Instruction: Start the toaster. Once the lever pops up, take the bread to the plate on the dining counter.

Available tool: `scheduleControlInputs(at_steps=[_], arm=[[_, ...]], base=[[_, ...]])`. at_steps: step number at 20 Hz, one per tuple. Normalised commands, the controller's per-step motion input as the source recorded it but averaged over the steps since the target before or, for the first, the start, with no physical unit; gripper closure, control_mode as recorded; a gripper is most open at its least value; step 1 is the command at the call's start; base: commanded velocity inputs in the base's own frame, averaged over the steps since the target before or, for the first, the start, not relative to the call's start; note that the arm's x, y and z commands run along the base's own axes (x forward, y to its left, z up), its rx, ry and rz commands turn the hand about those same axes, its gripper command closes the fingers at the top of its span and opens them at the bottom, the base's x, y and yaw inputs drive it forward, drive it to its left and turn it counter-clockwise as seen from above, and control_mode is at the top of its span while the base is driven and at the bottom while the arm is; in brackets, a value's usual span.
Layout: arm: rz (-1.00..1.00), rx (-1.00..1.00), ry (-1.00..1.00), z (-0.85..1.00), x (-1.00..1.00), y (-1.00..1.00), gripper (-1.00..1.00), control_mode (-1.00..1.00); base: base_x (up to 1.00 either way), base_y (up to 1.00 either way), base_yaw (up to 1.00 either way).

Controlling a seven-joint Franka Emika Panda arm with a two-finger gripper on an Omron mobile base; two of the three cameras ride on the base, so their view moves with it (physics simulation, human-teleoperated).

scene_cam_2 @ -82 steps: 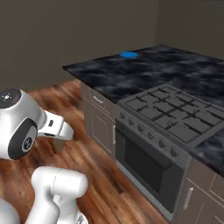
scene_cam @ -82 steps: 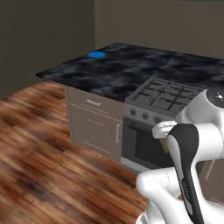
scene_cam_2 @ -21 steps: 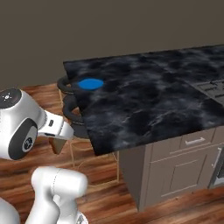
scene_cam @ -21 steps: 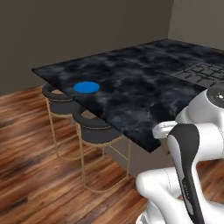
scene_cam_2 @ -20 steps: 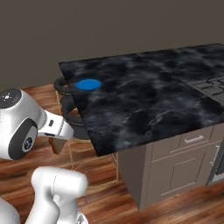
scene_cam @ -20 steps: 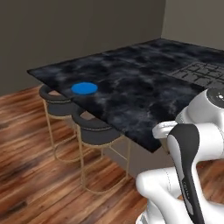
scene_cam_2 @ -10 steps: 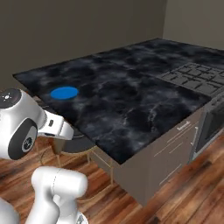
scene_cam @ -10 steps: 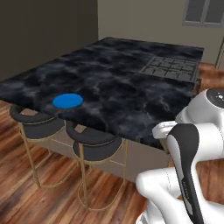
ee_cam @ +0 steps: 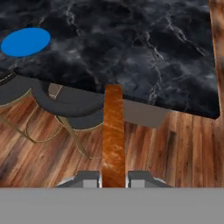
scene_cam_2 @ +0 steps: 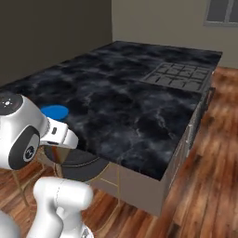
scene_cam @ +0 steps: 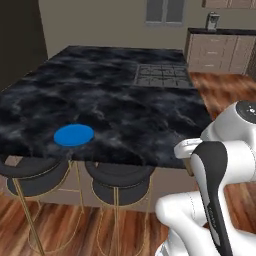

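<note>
Gripper (ee_cam: pixel 113 180) clamps bread (ee_cam: pixel 113 131) edge-on (thin pinch), so it may slip short of plate (ee_cam: pixel 25 42).

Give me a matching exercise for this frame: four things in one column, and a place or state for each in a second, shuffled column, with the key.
Things:
1. the bread
2. the plate
3. the stools
4. the cooktop

Places or states:
A. tucked under the near edge of the dining counter
B. set into the far part of the counter
C. held edge-on in the gripper, over the floor
D. lying bare near the counter's near edge

Pairs: 1-C, 2-D, 3-A, 4-B
</note>
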Motion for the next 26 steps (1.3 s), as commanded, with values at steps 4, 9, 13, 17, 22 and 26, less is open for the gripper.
scheduleControlInputs(at_steps=[4, 9, 13, 17, 22, 26], arm=[[0.0, 0.0, 0.0, 0.0, 0.0, 0.0, 1.0, 1.0], [0.0, 0.0, 0.0, 0.0, 0.0, 0.0, 1.0, 1.0], [0.0, 0.0, 0.0, 0.0, 0.0, 0.0, 1.0, 1.0], [0.0, 0.0, 0.0, 0.0, 0.0, 0.0, 1.0, 1.0], [0.0, 0.0, 0.0, 0.0, 0.0, 0.0, 1.0, 1.0], [0.0, 0.0, 0.0, 0.0, 0.0, 0.0, 1.0, 1.0]], base=[[0.0, 1.0, -0.53], [0.0, 1.0, -0.5], [0.0, 1.0, -0.45], [0.13, 1.0, -0.3], [0.54, 1.0, -0.07], [0.77, 0.53, 0.19]])
